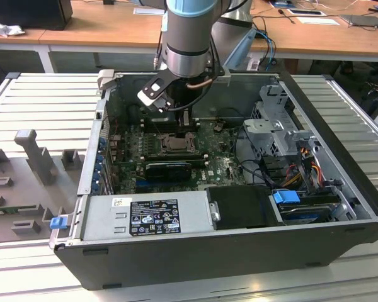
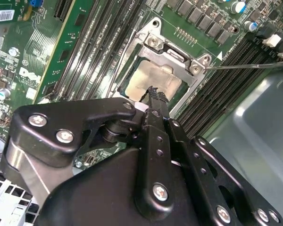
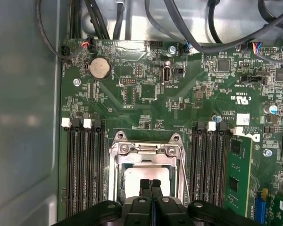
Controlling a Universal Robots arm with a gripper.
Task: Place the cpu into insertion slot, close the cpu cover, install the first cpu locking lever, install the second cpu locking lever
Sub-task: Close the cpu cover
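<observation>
The cpu [image 3: 147, 175] sits in the insertion slot [image 1: 176, 143] at the middle of the green motherboard [image 3: 146, 101], with the cpu cover [image 3: 146, 149] lowered flat around it. The claw [image 3: 151, 184] stands directly over the chip's edge, fingers pressed together and gripping nothing; contact with the chip cannot be determined. One thin locking lever [image 2: 245, 66] juts away from the socket corner, and in the exterior view the arm [image 1: 189, 38] descends near-vertically into the open computer case [image 1: 239, 251], wrist low above the board.
</observation>
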